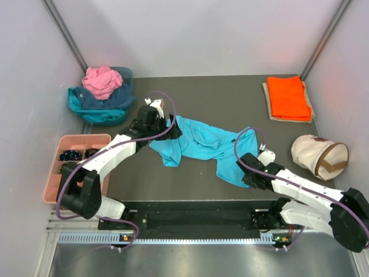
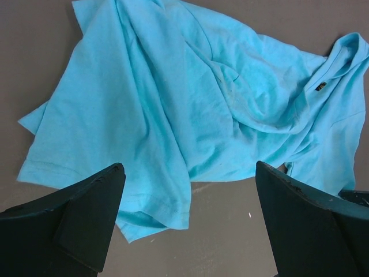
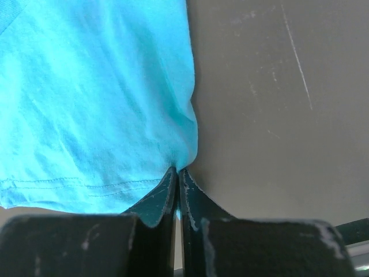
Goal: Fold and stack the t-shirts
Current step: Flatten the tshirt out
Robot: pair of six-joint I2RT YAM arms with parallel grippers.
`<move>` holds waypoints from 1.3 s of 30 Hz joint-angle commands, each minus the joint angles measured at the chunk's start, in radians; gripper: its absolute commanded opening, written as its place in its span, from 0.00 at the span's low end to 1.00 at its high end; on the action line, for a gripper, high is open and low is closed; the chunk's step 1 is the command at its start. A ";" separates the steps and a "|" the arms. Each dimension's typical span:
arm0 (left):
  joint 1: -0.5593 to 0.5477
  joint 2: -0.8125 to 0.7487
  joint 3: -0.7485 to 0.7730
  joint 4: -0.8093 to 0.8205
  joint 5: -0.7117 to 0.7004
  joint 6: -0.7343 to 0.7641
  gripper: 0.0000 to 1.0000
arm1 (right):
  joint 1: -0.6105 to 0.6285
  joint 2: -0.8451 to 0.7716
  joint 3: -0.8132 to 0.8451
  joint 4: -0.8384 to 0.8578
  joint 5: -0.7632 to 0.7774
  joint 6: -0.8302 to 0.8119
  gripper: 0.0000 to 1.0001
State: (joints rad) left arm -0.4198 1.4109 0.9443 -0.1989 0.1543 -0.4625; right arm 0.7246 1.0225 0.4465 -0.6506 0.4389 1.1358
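At the worktop's far left corner, a crumpled pink t-shirt [image 1: 102, 81] tops a heap of navy and teal t-shirts [image 1: 106, 103] in a basket [image 1: 128, 74]. The turquoise t-shirt [image 1: 202, 144] lies rumpled across the middle of the worktop, creased and partly doubled over itself. A folded orange t-shirt [image 1: 288, 97] lies flat at the far right corner. The left fingers [image 2: 86, 213] stand wide apart above the turquoise t-shirt's left part, holding nothing. The right fingers [image 3: 164, 199] are pressed together, pinching that shirt's hem corner on its side toward the worktop's near edge.
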 commanded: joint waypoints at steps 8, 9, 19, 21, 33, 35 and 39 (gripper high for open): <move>-0.005 -0.067 -0.131 -0.057 -0.196 -0.151 0.99 | 0.012 0.039 0.044 0.026 -0.023 -0.079 0.00; -0.005 -0.066 -0.165 -0.039 -0.197 -0.174 0.99 | 0.010 0.044 0.050 0.029 -0.025 -0.091 0.00; -0.005 0.042 -0.243 0.157 -0.159 -0.289 0.94 | 0.010 0.059 0.072 0.034 -0.017 -0.125 0.00; -0.005 0.069 -0.239 0.173 -0.160 -0.288 0.92 | 0.012 0.057 0.072 0.031 -0.014 -0.126 0.00; -0.002 0.209 -0.098 0.174 -0.248 -0.206 0.00 | 0.012 0.033 0.081 -0.006 0.015 -0.131 0.00; -0.002 0.214 -0.031 0.147 -0.254 -0.188 0.00 | 0.012 0.028 0.081 -0.017 0.026 -0.133 0.00; 0.007 0.204 0.115 0.049 -0.298 -0.107 0.00 | 0.009 0.014 0.077 -0.047 0.043 -0.111 0.00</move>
State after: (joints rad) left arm -0.4206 1.6367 0.8951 -0.1059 -0.0807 -0.6601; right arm 0.7246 1.0657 0.4812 -0.6598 0.4328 1.0142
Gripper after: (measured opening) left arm 0.043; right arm 0.009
